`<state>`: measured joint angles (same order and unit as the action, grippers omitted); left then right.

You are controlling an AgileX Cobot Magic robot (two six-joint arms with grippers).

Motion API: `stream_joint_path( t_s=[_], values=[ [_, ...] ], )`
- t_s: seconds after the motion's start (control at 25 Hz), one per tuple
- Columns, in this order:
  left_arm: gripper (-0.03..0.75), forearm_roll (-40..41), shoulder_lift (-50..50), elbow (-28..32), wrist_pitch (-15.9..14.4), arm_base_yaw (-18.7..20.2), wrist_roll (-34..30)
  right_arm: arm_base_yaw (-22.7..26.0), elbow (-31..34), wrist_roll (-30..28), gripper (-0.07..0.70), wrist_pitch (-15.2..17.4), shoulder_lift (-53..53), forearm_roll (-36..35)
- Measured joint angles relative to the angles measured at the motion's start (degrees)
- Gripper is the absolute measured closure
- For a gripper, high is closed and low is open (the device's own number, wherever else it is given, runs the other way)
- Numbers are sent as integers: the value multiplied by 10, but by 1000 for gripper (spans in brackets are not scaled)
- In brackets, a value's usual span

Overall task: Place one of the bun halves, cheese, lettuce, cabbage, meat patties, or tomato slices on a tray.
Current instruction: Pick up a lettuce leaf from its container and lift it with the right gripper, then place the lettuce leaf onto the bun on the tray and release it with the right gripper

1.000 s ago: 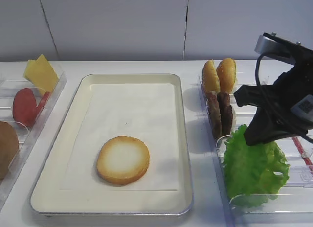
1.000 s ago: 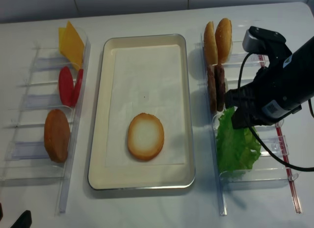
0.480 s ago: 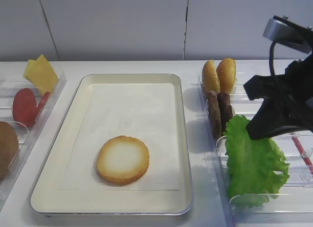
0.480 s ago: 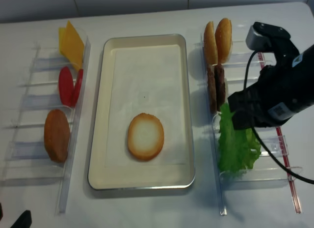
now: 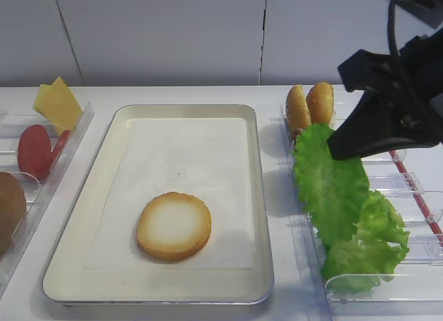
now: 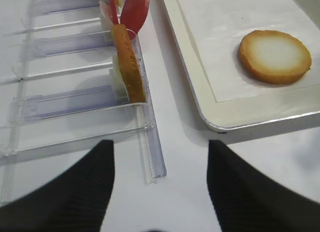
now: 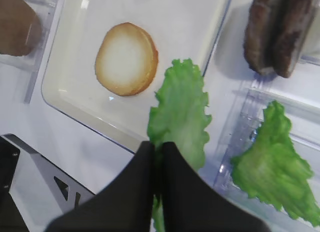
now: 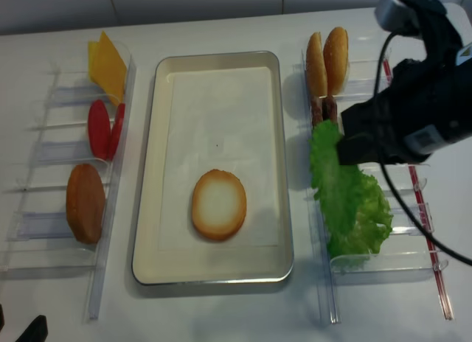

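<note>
- One lettuce (image 5: 327, 186) leaf hangs from your right gripper (image 7: 159, 154); its jaws are clamped together on the leaf's upper edge.
- You have the leaf in the air beside the tray's (image 5: 257, 134) right rim, over the left edge of the right-hand bins (image 8: 413, 209) and in front of the patties (image 7: 277, 32).
- In the right wrist view the leaf dangles across the tray's right rim, its tip just beside the bun half (image 7: 126, 58) but not touching it.
- That bun half lies cut face up on the tray's paper, toward the near end and about centred side to side.
- More green leaves (image 5: 367, 248) sit in the near compartment of the right-hand bins, below the hanging leaf.
- Two more buns (image 8: 328, 58) stand on edge at the far end of those bins, with the patties just in front of them.
- Along the surface's left edge you have the cheese (image 8: 107, 62) at the far end, the tomato slices (image 8: 102, 128) next, then a bun (image 8: 85, 203) standing nearer.
- Your left gripper (image 6: 159, 192) shows mostly in its own wrist view: its jaws stand wide apart with nothing between them, well above the bare surface near the tray's near-left corner.
</note>
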<state>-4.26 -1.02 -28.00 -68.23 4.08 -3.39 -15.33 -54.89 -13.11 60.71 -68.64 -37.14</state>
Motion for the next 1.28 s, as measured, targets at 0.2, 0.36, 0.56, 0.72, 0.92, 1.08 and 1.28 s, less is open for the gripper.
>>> stream_joint_path(
  t_s=[0.2,0.36,0.56,0.72,0.92,1.08,1.28],
  values=[
    [297,0,0,0,0,0,0,-83,-2,0,580,-71,-11,-18],
    [297,0,0,0,0,0,0,-129,-21,0,580,-91,-63,-42],
    [297,0,0,0,0,0,0,-181,-81,0,580,-106,-136,-49],
    [297,0,0,0,0,0,0,-213,-140,6,580,-109,-200,-52],
    [297,0,0,0,0,0,0,-241,-205,14,580,-110,-274,-53],
    [297,0,0,0,0,0,0,-263,-243,18,580,-112,-320,-56],
    [297,0,0,0,0,0,0,-273,-256,27,580,-125,-353,-57]
  ],
)
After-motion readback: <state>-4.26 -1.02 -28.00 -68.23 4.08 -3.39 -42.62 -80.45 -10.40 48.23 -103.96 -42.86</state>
